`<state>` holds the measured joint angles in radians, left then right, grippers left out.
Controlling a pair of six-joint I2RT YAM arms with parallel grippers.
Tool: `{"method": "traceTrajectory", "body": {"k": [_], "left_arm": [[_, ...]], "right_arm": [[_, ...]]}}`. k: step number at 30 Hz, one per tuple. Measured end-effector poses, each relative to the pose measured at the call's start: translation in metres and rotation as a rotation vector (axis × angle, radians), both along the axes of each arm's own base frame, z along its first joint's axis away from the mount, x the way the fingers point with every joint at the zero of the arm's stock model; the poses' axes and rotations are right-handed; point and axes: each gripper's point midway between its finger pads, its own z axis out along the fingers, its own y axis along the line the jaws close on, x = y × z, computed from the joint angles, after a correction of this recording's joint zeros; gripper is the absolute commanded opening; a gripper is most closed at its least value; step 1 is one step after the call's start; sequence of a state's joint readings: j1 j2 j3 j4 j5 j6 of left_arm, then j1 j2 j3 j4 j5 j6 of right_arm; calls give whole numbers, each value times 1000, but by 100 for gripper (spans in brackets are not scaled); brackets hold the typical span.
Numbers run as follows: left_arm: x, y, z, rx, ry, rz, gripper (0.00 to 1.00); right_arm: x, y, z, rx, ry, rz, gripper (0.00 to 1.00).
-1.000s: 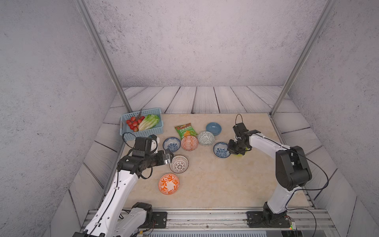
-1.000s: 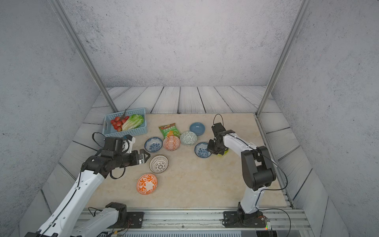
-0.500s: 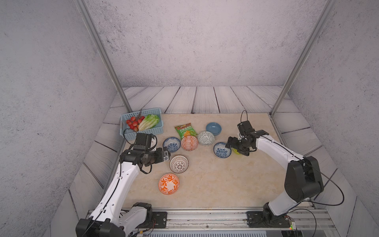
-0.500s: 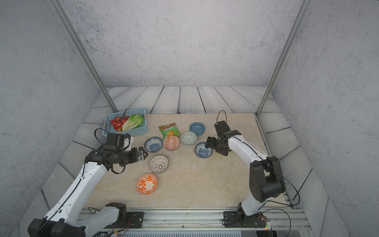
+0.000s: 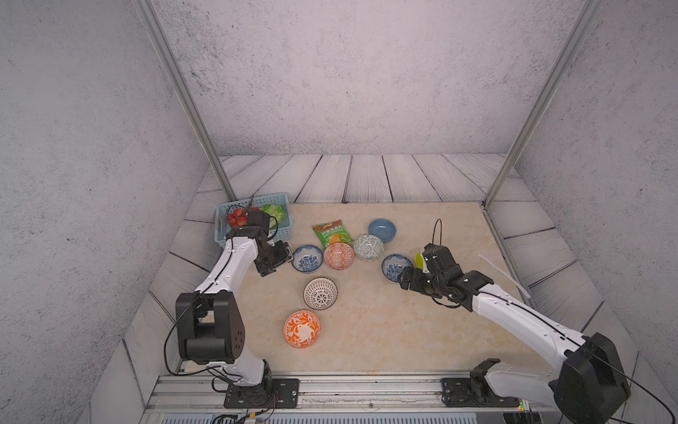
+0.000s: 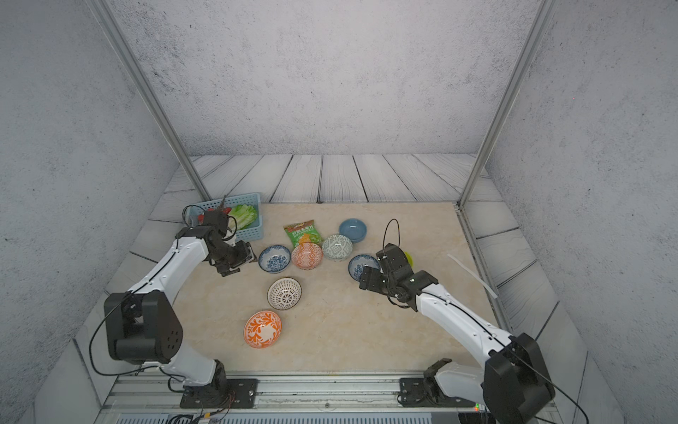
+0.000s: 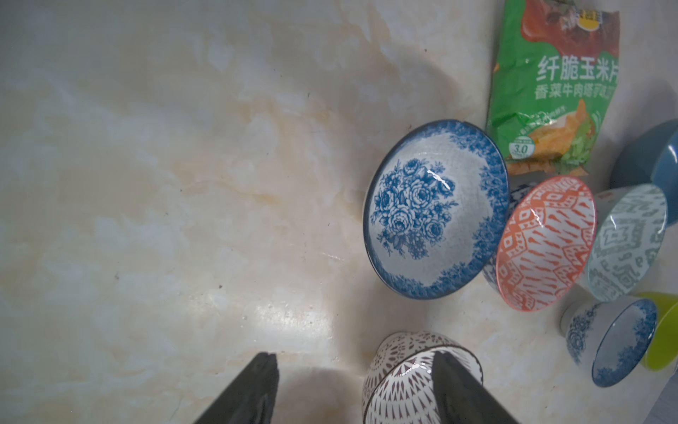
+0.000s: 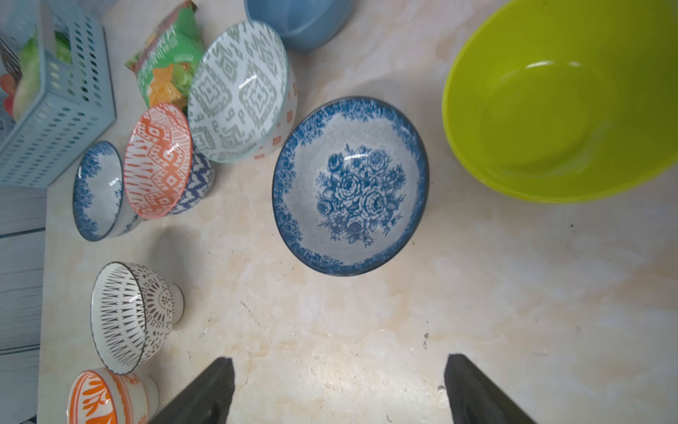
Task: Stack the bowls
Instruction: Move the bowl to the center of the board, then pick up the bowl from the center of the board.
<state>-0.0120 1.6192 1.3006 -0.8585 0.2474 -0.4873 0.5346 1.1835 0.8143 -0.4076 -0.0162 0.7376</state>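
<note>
1. Across the middle of the desk (image 5: 385,330), eight bowls sit apart with rims up and none nested, so the stacking looks to be at its start
2. Nearest the left arm (image 5: 234,257) is the left flowered bowl (image 5: 307,258). It lies just beyond the arm's tip, toward the desk's middle, and the lattice bowl (image 5: 320,293) sits close by, nearer the front edge
3. Seen from the left wrist, the left jaws stand partly spread with nothing between them. One finger (image 7: 462,389) overlaps the lattice bowl's rim in the picture, but contact cannot be told
4. Low over the desk, the right arm (image 5: 513,304) stretches inward, and the right jaws are wide apart and empty. The right flowered bowl (image 8: 350,185) lies straight ahead of them, with the lime bowl (image 8: 561,110) just beside it, off to one side
5. Being round, the bowls have no long axis, so a rim pinch should work from any side. Each arm is nearer its own flowered bowl
</note>
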Motion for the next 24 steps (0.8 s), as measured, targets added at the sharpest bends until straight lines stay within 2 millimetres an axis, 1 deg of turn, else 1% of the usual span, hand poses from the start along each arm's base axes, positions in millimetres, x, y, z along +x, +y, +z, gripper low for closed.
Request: {"method": "traceTrajectory", "body": {"k": [3,7,9,16,19,22,24], "left_arm": [[10,2,-16,11,42,12,61],[14,2,-33,12,84,18,61],[16,0,-37,10,85,15,59],[30,-8,-38,4,55,-4,52],[34,-11,-47,4,65,-11,48],[34,-13,-60,6,93,-16,42],[33,-15,-64,7,103,-22,39]], "right_arm": [[5,-2,13,26,-69,-21,91],[10,1,16,36,-89,-24,91],[12,2,16,39,-94,-23,91],[15,4,20,52,-114,-24,90],[15,4,20,53,-117,-24,90],[16,4,20,54,-118,-24,90],[16,4,20,55,-117,-25,90]]}}
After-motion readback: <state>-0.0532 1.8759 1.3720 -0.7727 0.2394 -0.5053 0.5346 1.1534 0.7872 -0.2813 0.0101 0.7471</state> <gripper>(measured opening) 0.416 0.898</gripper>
